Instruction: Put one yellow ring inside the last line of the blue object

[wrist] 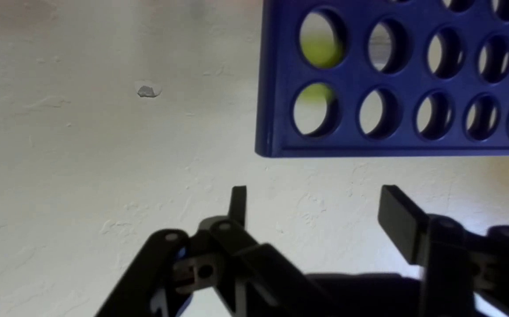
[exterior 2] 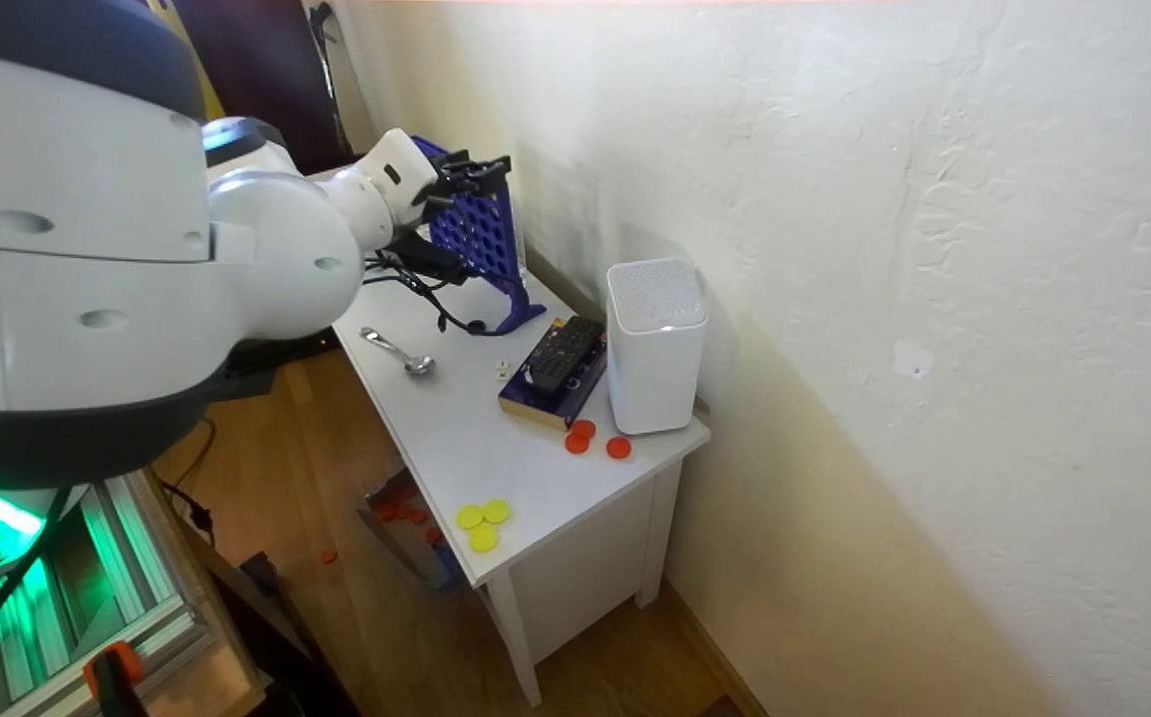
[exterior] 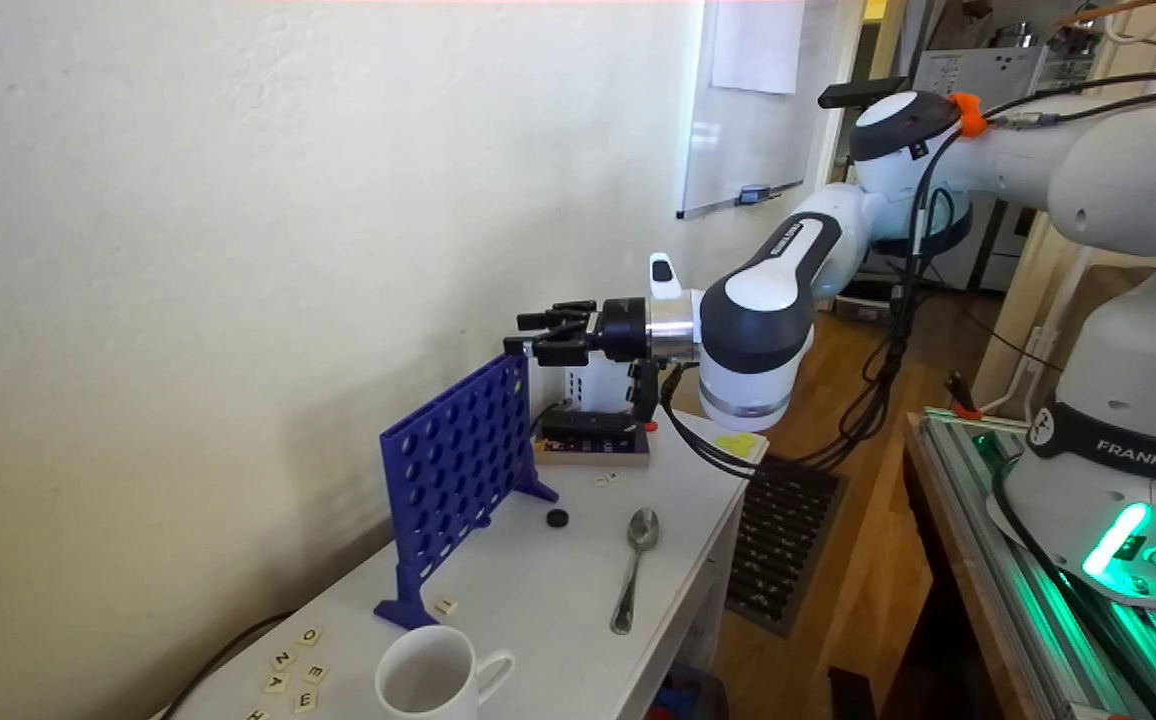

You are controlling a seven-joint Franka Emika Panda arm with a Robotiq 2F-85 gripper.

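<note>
Blue round-holed plastic grid (wrist: 414, 81), yellow disc (wrist: 322, 52) inside, gripper (wrist: 314, 209) spread

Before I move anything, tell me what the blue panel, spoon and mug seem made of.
Blue panel: likely satin plastic; molded-looking rims around its holes. Spoon: probably polished metal; silvery, with bright glints. Mug: perhaps glazed ceramic, by its smooth white wall; plastic remains possible.

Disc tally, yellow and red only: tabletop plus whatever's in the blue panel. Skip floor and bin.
Yellow discs on the tabletop: 3
Yellow disc in the blue panel, blurred in the wrist view: 1
Red discs on the tabletop: 3
Total: 7
</note>
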